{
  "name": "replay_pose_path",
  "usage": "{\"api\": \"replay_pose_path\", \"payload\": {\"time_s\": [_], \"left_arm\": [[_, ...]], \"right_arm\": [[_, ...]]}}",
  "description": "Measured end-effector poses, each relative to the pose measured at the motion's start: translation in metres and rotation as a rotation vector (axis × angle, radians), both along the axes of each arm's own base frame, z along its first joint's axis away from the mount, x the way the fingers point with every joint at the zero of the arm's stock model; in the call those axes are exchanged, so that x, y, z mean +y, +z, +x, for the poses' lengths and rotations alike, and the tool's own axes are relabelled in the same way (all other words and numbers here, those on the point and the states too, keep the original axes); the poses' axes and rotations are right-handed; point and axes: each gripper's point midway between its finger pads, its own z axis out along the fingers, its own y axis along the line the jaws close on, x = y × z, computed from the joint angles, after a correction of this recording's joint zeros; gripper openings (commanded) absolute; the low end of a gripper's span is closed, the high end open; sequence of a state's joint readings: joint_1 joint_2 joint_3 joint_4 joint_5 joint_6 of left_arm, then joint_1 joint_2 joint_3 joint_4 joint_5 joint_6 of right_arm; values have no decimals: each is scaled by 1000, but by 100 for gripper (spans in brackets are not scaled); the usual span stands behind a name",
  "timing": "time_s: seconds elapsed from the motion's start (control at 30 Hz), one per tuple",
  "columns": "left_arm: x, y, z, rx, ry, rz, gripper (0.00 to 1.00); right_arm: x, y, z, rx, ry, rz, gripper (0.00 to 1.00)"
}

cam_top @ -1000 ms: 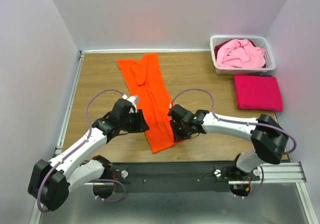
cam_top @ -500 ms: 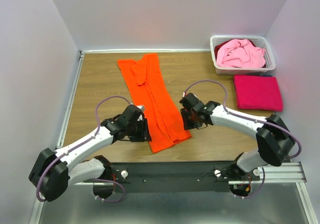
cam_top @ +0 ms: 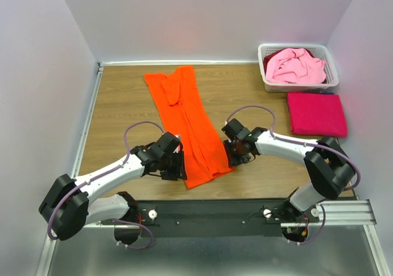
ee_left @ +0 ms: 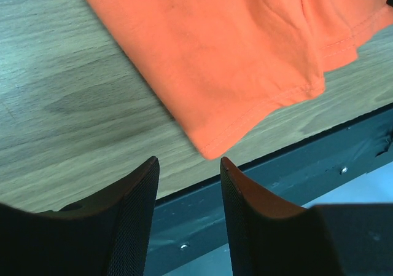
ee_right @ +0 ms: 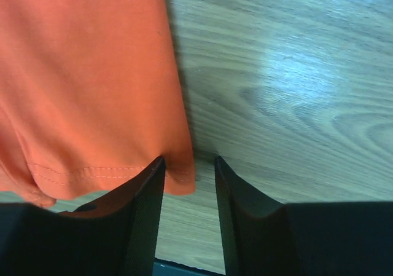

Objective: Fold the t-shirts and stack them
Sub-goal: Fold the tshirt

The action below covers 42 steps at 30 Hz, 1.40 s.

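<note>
Orange t-shirt (cam_top: 187, 125): lay folded into a long narrow strip on the wooden table (cam_top: 123, 104), running from the far middle toward the near edge, its hem end between the two grippers.
Left gripper (cam_top: 178, 169): sat low at the strip's near left corner.
Left fingers (ee_left: 132, 208): stood a narrow gap apart with nothing clamped; the shirt's hem corner lay just ahead of the tips, apart from them.
Right gripper (cam_top: 233, 157): sat low at the strip's near right corner.
Right fingers (ee_right: 138, 208): stood a narrow gap apart; the hem corner reached into the gap beside one finger, not pinched, and I could not tell whether it touched.
Magenta-red t-shirt (cam_top: 316, 113): lay folded flat at the right side of the table, just in front of the basket.
Pale pink t-shirt (cam_top: 295, 66): lay crumpled inside the white slotted basket (cam_top: 270, 83) at the far right.
</note>
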State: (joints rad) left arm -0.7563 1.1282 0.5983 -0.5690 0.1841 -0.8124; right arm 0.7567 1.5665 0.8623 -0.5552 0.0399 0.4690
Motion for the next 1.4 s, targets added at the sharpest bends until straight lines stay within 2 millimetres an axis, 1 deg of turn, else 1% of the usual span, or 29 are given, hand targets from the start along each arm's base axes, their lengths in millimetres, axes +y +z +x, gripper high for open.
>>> {"api": "replay_pose_path", "payload": {"time_s": [0.13, 0.2, 0.23, 0.3, 0.37, 0.4, 0.63, 0.7, 0.87, 1.0, 1.1, 1.17, 1.4], "left_arm": [[1, 0, 0, 3, 10, 8, 56], [1, 0, 0, 5, 21, 9, 57], [1, 1, 0, 7, 25, 9, 57], [2, 1, -1, 13, 34, 12, 57], [3, 0, -3, 23, 41, 16, 57], [3, 0, -4, 28, 43, 19, 57], [10, -9, -14, 80, 52, 65, 57], [12, -10, -15, 87, 59, 74, 57], [19, -14, -21, 115, 89, 114, 54], [23, -14, -29, 137, 110, 151, 54], [23, -13, -32, 153, 116, 189, 54], [22, -14, -32, 162, 119, 211, 52], [25, -26, -37, 215, 136, 279, 51]], "right_arm": [[6, 0, -3, 22, 7, 43, 36], [11, 0, -6, 36, 18, 71, 28], [13, -1, -9, 47, 21, 88, 20], [17, -1, -13, 64, 28, 114, 11], [22, -2, -19, 83, 38, 136, 2], [24, -2, -22, 90, 41, 142, 1], [44, -2, -48, 121, 112, 148, 1], [48, -3, -51, 123, 128, 148, 1], [50, -3, -52, 122, 136, 148, 1], [50, -2, -52, 121, 137, 150, 1], [50, -2, -52, 116, 138, 154, 1], [50, -2, -52, 112, 139, 157, 1], [51, -2, -51, 101, 149, 166, 1]]}}
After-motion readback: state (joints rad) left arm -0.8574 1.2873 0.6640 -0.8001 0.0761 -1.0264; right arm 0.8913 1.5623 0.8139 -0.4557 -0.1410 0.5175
